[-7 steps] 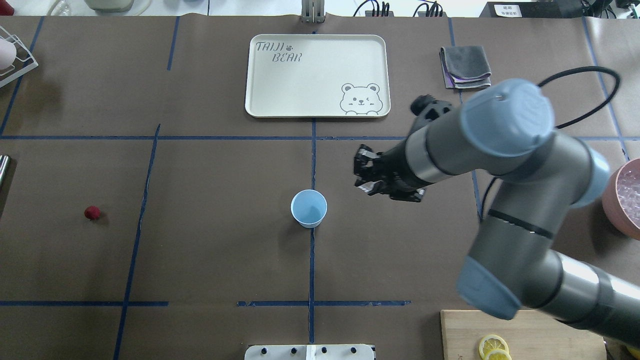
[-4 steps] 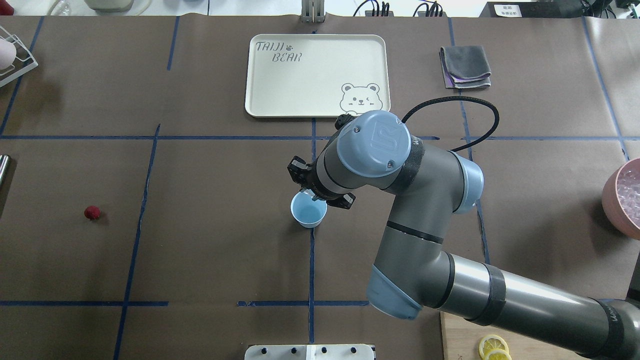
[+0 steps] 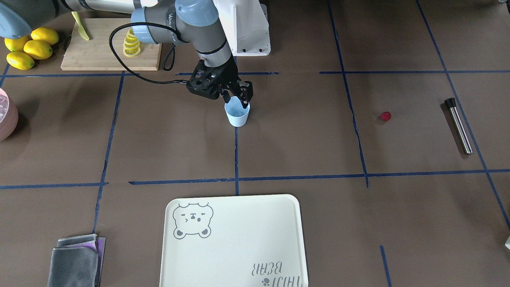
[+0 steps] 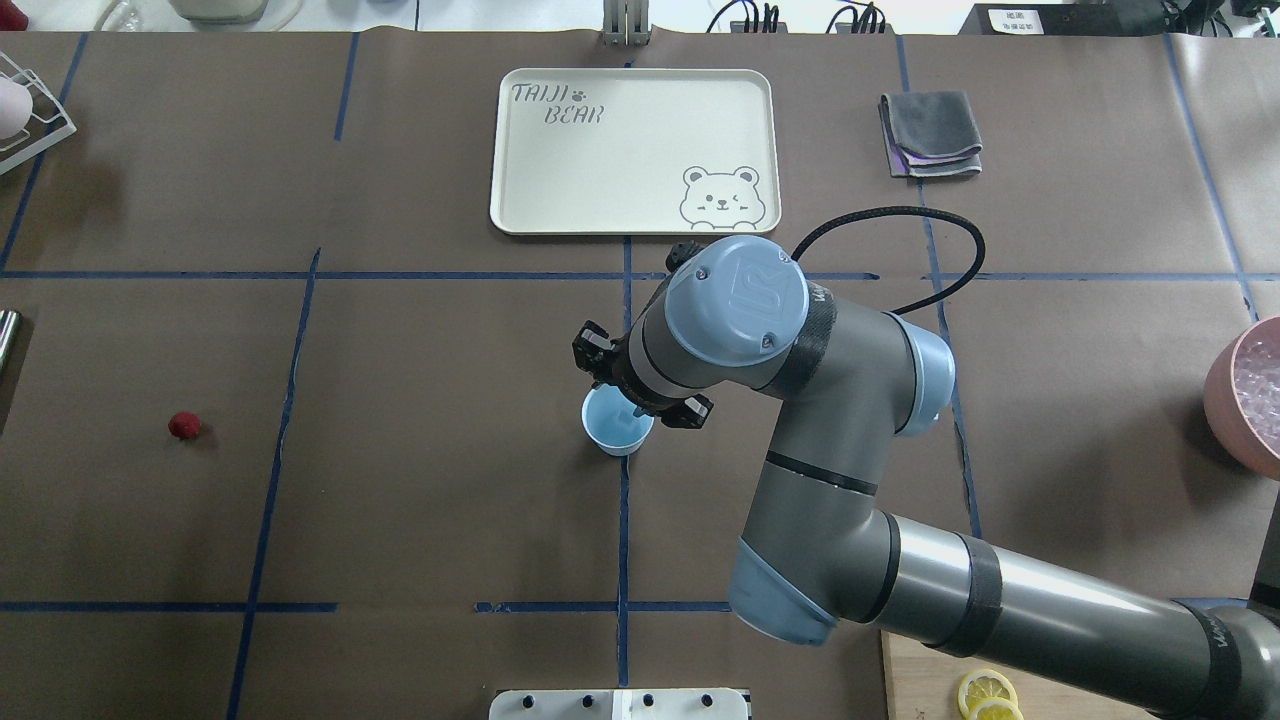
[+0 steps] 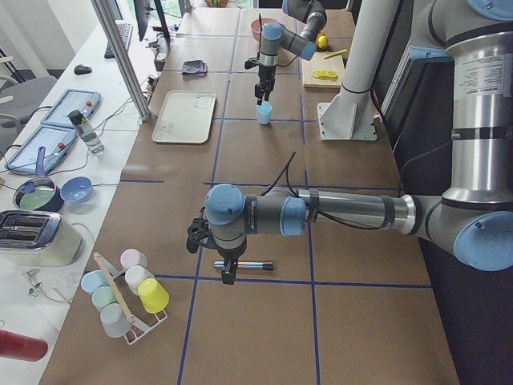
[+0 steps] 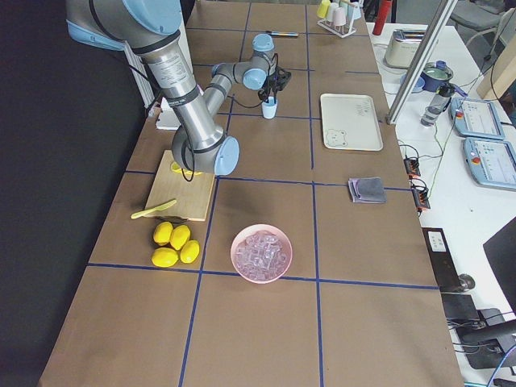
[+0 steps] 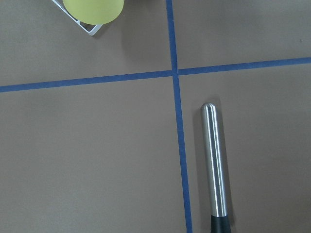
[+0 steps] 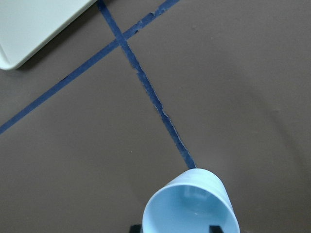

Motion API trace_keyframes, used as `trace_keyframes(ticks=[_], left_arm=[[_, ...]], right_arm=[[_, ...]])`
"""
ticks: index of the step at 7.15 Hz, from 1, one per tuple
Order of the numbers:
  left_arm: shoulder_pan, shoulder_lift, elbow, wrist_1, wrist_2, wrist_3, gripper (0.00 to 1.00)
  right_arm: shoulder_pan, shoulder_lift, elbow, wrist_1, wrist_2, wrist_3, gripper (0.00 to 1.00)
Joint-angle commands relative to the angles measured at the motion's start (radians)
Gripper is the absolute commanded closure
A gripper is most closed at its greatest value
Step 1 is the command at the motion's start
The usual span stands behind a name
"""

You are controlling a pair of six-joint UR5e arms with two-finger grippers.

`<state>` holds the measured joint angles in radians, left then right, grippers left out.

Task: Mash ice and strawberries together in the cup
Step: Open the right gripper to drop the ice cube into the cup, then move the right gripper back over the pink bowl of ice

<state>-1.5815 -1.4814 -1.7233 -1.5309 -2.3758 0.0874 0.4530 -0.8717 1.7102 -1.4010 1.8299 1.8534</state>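
Right gripper [image 3: 238,99] swung in from the right of the cup [image 4: 612,432] over the last second and now sits above its rim, nudged slightly from 0.6 s back. Cup hasn't shifted.

Overhead: the wrist hides most of the gripper. One fingertip pokes down just inside the cup's right rim. The strawberry [image 4: 184,425] lies on the table [image 4: 420,520] well off to the left. The ice [image 4: 1262,385] is in the pink bowl [image 4: 1225,400] at the right edge. The tray [image 4: 620,160] is on the far side of the cup, apart from it.

Front-facing: gripper fingers hang spread over the cup's mouth, tips about rim height. The metal muddler [image 3: 459,125] lies flat further out than the strawberry, toward that view's right edge.

Exterior left: the left gripper [image 5: 228,273] hangs just beside the muddler. Its fingers are wide apart.

Left wrist: muddler's steel shaft and black end, beside a blue tape line.

Right wrist: cup upright at the bottom edge, two dark fingertips [image 8: 135,227] apart, one at each side of the rim. Can't tell whether any ice is inside the cup.
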Motion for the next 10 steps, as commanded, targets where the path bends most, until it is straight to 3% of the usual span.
trace_keyframes(ticks=[1, 2, 3, 5, 7, 8, 9, 10], left_arm=[[0.0, 0.001, -0.004, 0.0, -0.008, 0.0, 0.0], [0.0, 0.001, -0.004, 0.002, -0.008, -0.002, 0.0], [0.0, 0.001, -0.002, 0.002, -0.008, -0.002, 0.0], [0.0, 0.012, -0.004, 0.0, -0.008, 0.0, 0.0], [0.0, 0.013, -0.004, 0.0, -0.008, 0.0, 0.0], [0.0, 0.013, -0.004, 0.0, -0.008, 0.0, 0.0], [0.0, 0.013, -0.004, 0.0, -0.008, 0.0, 0.0], [0.0, 0.013, -0.005, -0.002, -0.009, -0.002, 0.0]], right_arm=[[0.063, -0.034, 0.072, -0.019, 0.023, -0.008, 0.13], [0.125, -0.152, 0.172, -0.024, 0.093, -0.014, 0.08], [0.216, -0.299, 0.286, -0.026, 0.188, -0.148, 0.07], [0.335, -0.578, 0.4, -0.012, 0.233, -0.46, 0.06], [0.48, -0.785, 0.411, 0.006, 0.241, -0.816, 0.06], [0.543, -0.894, 0.402, 0.078, 0.262, -0.938, 0.07], [0.614, -0.991, 0.35, 0.184, 0.288, -1.033, 0.06], [0.703, -1.013, 0.238, 0.298, 0.381, -1.101, 0.09]])
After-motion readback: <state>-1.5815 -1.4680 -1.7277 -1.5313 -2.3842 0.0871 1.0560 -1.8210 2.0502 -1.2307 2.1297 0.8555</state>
